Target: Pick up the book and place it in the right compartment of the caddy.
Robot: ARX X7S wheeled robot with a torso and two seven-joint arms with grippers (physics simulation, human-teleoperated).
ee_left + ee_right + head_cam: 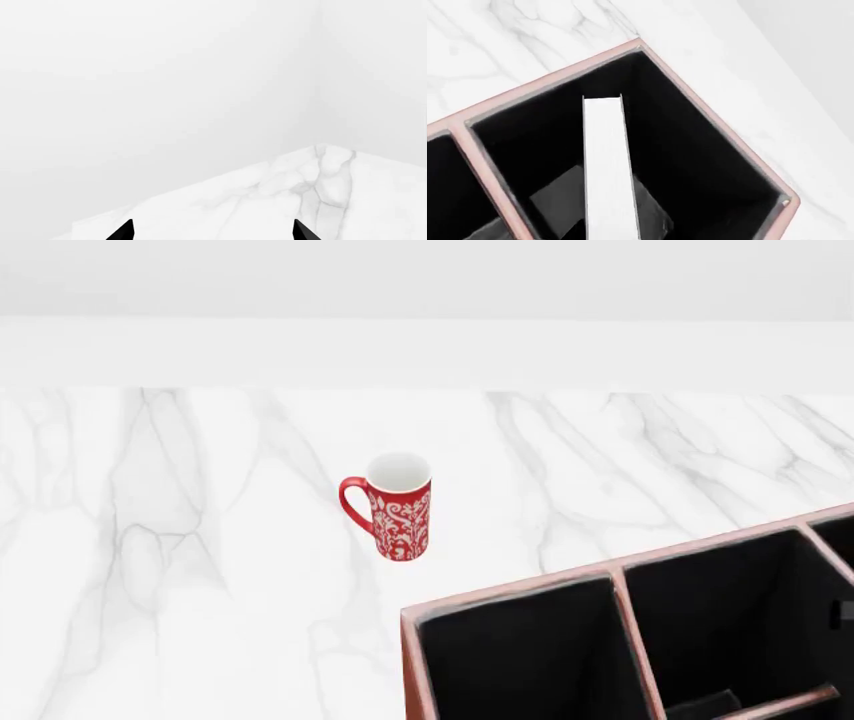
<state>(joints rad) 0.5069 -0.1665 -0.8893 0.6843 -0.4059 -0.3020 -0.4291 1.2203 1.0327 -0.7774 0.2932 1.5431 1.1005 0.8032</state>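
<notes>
White page edges of the book (607, 165) stand upright inside the caddy (707, 107) end compartment; stiff, light, slick covers, so pinch both faces; right pincer unseen, can't tell; left gripper (213, 231) tips apart, empty.

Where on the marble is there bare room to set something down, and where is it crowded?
Bare marble table lies left of the mug, behind it to the back wall, and right of it above the caddy. The near-right corner is crowded: the caddy fills it, book standing inside.

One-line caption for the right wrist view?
Book, white page edges showing, stands upright inside a black-lined caddy compartment on the marble table.
</notes>
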